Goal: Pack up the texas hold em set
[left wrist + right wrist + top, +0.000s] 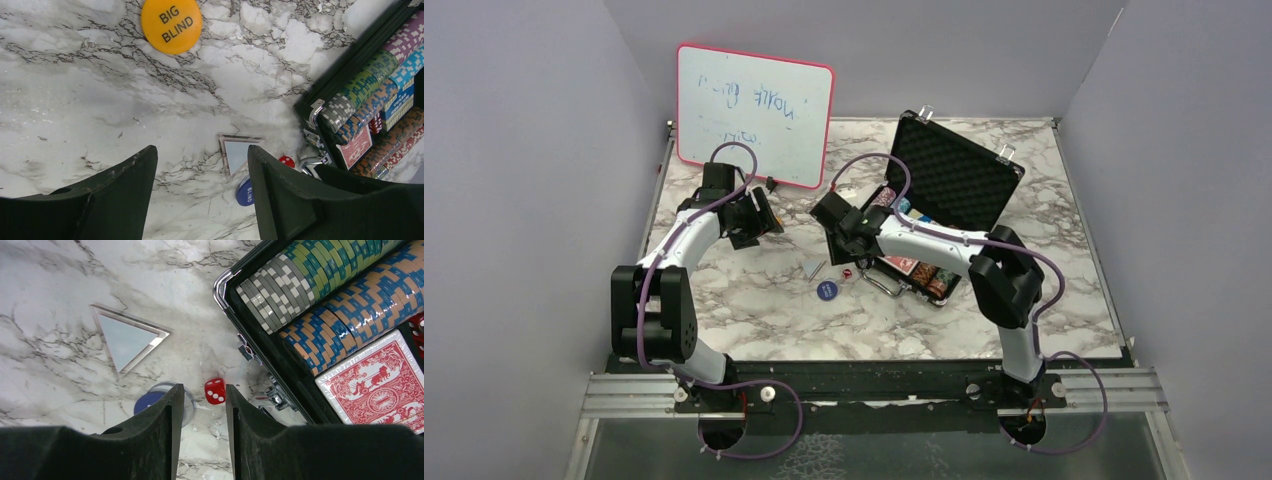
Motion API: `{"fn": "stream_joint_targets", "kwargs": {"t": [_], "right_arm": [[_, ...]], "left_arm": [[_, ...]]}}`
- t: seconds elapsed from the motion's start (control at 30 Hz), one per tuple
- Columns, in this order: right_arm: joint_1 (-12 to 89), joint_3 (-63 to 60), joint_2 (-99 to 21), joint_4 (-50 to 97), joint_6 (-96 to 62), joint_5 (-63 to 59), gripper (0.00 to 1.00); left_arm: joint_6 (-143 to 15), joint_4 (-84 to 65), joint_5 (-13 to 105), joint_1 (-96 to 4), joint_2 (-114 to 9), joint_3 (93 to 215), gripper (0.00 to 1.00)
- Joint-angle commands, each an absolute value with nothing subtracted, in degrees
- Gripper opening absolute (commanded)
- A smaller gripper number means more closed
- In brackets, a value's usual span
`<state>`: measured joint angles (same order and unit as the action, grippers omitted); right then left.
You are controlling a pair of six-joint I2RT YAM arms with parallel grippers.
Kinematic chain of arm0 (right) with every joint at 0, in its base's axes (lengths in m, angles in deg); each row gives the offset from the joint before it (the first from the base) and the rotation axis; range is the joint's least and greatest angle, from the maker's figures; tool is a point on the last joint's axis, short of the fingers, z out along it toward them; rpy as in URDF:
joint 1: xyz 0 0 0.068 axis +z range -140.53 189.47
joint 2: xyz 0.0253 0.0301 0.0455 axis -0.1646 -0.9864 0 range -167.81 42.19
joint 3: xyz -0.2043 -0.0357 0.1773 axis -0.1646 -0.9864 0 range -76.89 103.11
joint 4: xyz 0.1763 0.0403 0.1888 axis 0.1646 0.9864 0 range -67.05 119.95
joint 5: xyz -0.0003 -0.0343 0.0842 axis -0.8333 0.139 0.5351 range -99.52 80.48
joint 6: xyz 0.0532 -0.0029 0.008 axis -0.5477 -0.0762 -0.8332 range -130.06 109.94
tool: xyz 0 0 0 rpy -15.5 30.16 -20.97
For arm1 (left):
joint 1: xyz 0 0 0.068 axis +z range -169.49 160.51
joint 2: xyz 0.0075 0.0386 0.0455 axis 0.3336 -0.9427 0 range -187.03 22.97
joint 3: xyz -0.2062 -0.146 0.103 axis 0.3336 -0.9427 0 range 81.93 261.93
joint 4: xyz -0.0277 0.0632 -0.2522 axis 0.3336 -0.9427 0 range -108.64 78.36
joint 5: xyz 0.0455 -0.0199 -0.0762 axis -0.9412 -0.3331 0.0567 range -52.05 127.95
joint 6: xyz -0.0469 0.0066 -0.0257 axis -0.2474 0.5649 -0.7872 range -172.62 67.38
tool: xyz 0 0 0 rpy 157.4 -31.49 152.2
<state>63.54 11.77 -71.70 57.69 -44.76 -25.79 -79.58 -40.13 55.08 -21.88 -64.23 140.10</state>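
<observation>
Several chip rows point(320, 295) and cards point(380, 385) in case point(954, 175), left gripper point(201, 155) wide, right gripper point(203, 390) narrowly parted, both empty

Glossy striped poker chips point(350, 300) fill a black case point(954, 180) lined with dimpled foam and edged in bright metal, on a smooth marble-patterned table point(754, 320).

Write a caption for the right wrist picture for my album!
A little red dice sits between the tips of the open right fingers, beside the case of poker chips and red cards.
</observation>
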Motion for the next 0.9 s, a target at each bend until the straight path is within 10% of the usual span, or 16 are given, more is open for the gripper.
{"fn": "stream_joint_targets", "kwargs": {"t": [0.0,0.87], "right_arm": [[64.1,14.2,-74.4,60.7,-42.4,-25.3,0.4],[64.0,19.2,-81.3,66.6,-34.1,-18.7,0.41]], "left_arm": [[-79.3,-39.9,54.3,-22.2,-62.9,139.9,0.69],[-79.3,-39.9,55.0,-22.1,-63.3,140.3,0.69]]}}
